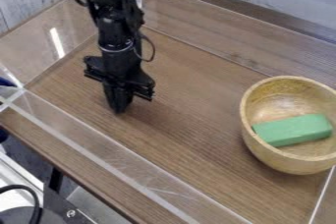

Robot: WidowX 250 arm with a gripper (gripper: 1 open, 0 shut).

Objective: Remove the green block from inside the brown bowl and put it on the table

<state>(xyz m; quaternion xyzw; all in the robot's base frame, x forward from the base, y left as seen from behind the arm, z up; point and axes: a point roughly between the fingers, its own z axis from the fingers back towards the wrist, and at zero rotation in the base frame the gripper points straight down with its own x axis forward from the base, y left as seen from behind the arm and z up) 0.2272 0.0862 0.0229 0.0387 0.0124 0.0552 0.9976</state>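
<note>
The green block point(293, 130) lies flat inside the brown bowl point(262, 145), which stands at the right side of the table point(197, 120). My gripper point(122, 106) is far to the left of the bowl, pointing straight down with its fingertips close to the tabletop. Its black fingers are pressed together with nothing between them.
Low clear acrylic walls point(79, 140) run along the table's front and left edges, and another runs along the back point(223, 12). The black arm point(112, 22) rises from the gripper toward the upper left. Bare wood lies between the gripper and the bowl.
</note>
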